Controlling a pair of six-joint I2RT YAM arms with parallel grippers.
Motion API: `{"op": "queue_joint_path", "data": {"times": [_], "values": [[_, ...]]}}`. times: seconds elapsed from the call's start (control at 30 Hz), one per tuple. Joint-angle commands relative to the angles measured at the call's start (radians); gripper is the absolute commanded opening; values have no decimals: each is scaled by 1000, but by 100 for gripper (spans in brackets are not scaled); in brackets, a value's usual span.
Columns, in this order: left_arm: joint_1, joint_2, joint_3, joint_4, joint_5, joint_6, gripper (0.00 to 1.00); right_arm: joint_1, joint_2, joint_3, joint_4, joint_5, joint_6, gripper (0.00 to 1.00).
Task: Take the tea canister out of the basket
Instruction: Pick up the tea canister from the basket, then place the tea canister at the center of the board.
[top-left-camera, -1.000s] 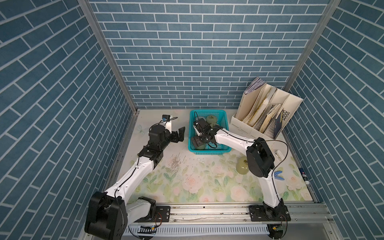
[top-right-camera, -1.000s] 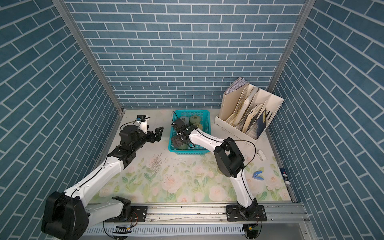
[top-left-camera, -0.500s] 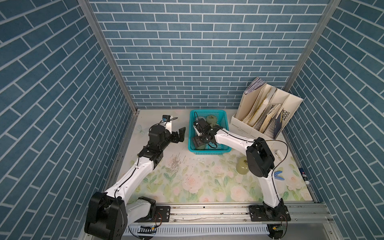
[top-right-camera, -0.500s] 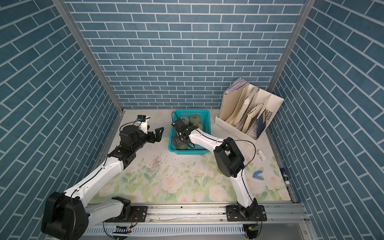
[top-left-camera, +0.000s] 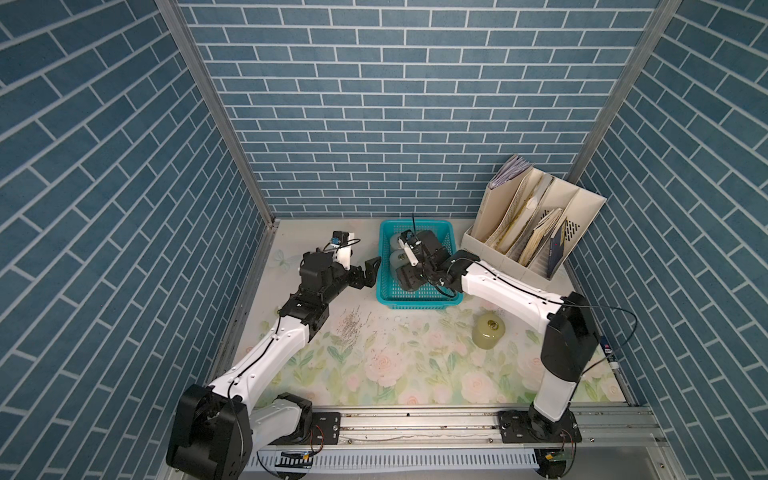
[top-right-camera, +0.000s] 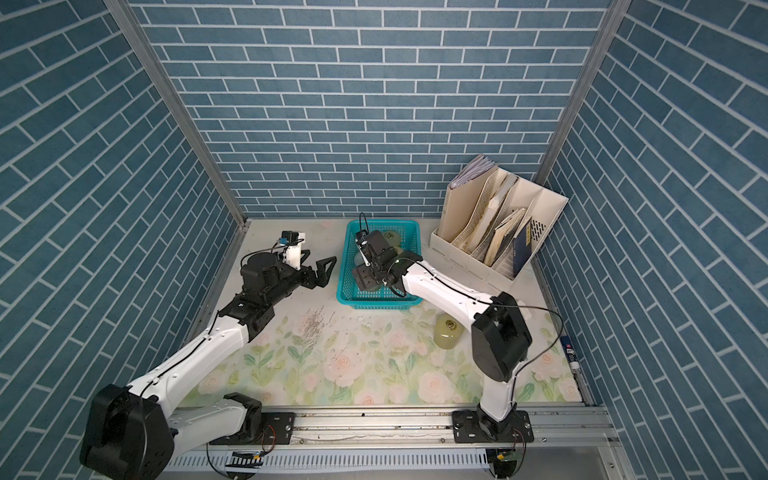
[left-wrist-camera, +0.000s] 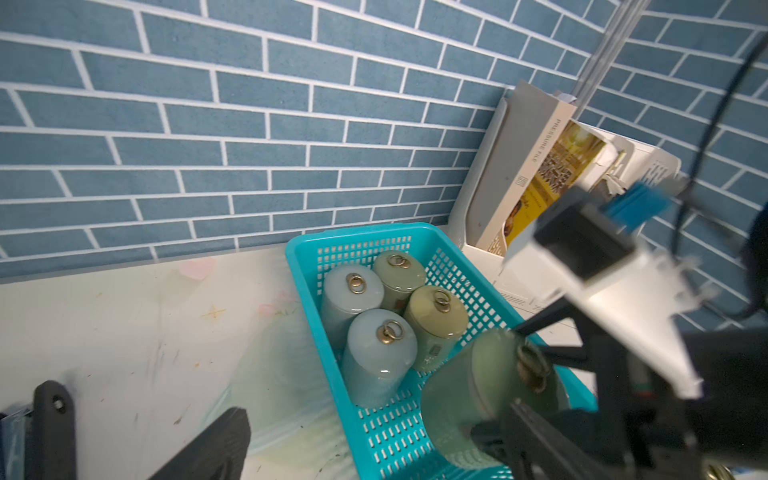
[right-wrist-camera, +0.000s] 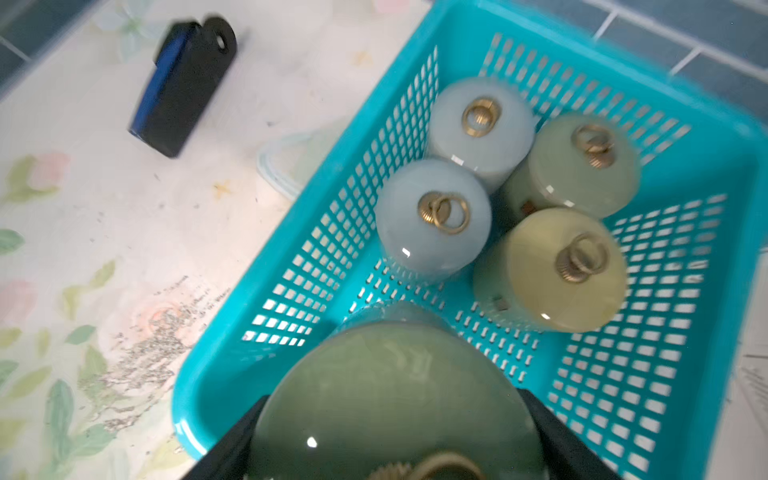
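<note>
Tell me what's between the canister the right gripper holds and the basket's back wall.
Four upright tea canisters, clustered: two pale blue, one pale green, one olive-yellow. The right wrist view shows them beyond the held canister.

A rectangular turquoise plastic basket (top-left-camera: 415, 302) with perforated mesh sides and a solid rim is seen at the back of the floral table. A glossy sage-green tea canister (right-wrist-camera: 386, 386), round and with a brass ring on its lid, is clamped by the right gripper (right-wrist-camera: 390, 440) and held tilted at the basket's end nearest the robot. Four other canisters (left-wrist-camera: 380, 349) are stood upright together at the far end.
</note>
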Motion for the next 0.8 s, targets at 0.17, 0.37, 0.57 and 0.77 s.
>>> {"op": "queue_joint_path", "data": {"times": [0.17,0.37,0.57,0.77], "values": [[-36,-5,13,41,100,45,100,11,-275,-199,74,-125,-166,0],[-38,50,34,47,125,35,100,49,-374,-339,-18,-174,-181,0],[-52,70,37,69,137,31,100,62,-464,-510,4,-167,-115,0],[-56,68,34,67,134,35,100,64,-531,-613,16,-133,-62,0]]}}
